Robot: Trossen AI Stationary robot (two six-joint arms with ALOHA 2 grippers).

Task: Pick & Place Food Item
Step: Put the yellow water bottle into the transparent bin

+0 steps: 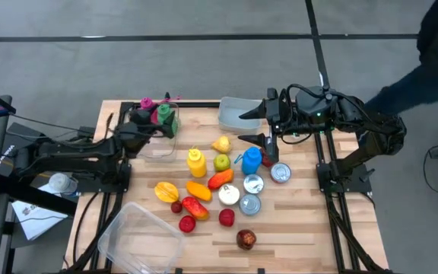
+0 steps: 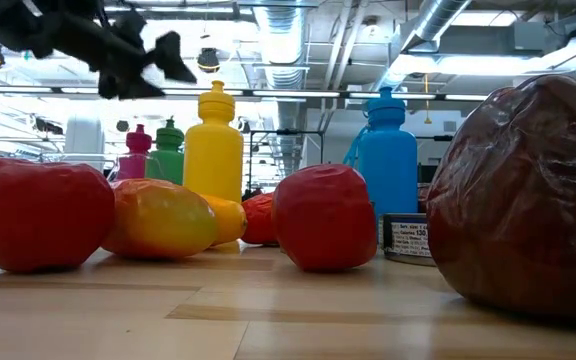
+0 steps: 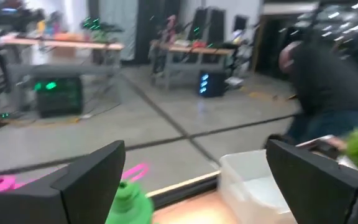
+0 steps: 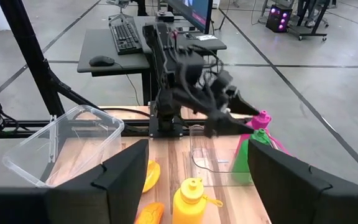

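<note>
1. Grey concrete floor surrounds the wooden desk (image 1: 295, 228), with workbenches and a monitor stand beyond it.
2. Left gripper (image 1: 152, 122) hangs, fingers spread and empty, over a small clear container (image 1: 158, 144) near the green bottle (image 1: 163, 114) and pink bottle (image 1: 146, 104), probably free to pick.
3. Right gripper (image 1: 254, 125) hovers, fingers apart and empty, between a clear tub (image 1: 234, 110) and the blue bottle (image 1: 251, 159).
4. Food items lie clustered mid-desk: yellow bottle (image 1: 195, 160), green apple (image 1: 221, 161), red pieces and cans, all untouched.
5. Only the high and right wrist views show the large clear bin (image 1: 139, 236) at the desk's front; the low view shows a dark red fruit (image 2: 528, 200) up close.
</note>
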